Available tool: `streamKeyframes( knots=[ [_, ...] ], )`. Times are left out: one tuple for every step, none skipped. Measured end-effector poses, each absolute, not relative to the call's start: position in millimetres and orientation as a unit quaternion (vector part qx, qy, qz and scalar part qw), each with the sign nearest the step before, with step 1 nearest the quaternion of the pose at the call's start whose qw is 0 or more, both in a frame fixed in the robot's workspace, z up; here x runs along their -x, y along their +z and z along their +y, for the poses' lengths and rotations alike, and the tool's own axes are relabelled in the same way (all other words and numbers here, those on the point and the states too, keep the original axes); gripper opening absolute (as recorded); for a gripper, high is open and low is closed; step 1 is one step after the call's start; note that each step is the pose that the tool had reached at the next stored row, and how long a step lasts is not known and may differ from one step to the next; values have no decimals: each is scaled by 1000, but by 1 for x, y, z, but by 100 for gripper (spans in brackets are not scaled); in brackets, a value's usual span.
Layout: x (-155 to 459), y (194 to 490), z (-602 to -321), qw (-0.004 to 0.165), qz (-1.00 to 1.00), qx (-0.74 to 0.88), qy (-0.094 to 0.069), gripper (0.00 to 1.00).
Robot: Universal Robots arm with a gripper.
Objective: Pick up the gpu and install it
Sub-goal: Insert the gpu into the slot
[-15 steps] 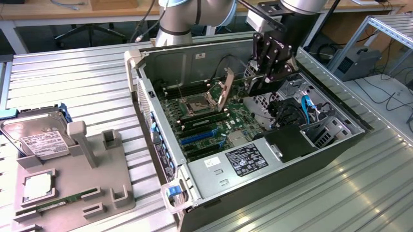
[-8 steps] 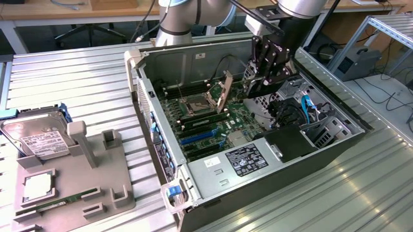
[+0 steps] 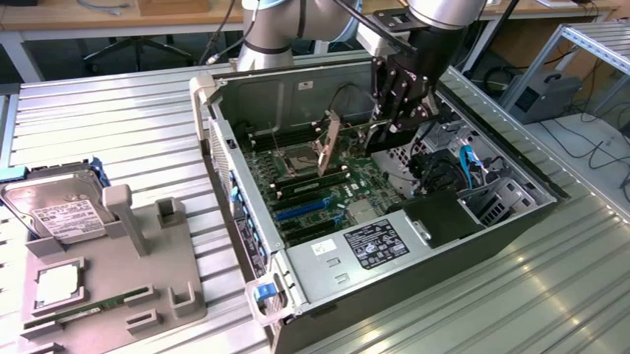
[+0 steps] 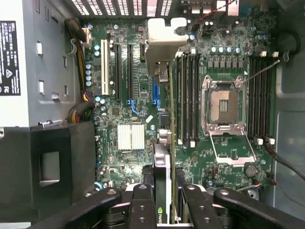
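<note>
The gpu hangs edge-down inside the open computer case, above the green motherboard. My gripper is shut on the card's upper edge. In the wrist view the gpu shows as a thin edge running away from my gripper, its silver bracket at the far end. The black fingers press on both sides of the card. It lies along the board between the blue expansion slots and the memory slots. I cannot tell whether it touches a slot.
An empty processor socket sits beside the memory slots. The power supply and drive cage fill the case's near end. On the exterior view's left, a grey fixture holds a hard drive, a processor and a memory stick.
</note>
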State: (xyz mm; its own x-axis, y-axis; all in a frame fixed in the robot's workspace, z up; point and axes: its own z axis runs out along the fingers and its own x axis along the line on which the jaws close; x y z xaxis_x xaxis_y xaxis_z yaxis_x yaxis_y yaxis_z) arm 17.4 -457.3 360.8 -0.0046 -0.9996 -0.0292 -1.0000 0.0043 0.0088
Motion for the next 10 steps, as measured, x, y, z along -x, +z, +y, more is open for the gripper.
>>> streamKeyframes(
  knots=[
    [-16, 361, -457, 7, 709, 705, 13, 27],
    [-14, 361, -457, 7, 709, 705, 13, 27],
    [-11, 361, -457, 7, 709, 705, 13, 27],
    [-7, 361, -457, 7, 710, 704, 13, 27],
    [-3, 361, -457, 7, 710, 704, 13, 27],
    [3, 360, -457, 7, 710, 704, 13, 27],
    [6, 360, -457, 7, 711, 703, 13, 27],
    [10, 359, -457, 7, 711, 703, 13, 27],
    [14, 359, -457, 7, 711, 703, 13, 27],
    [18, 358, -457, 7, 712, 702, 13, 27]
  ],
)
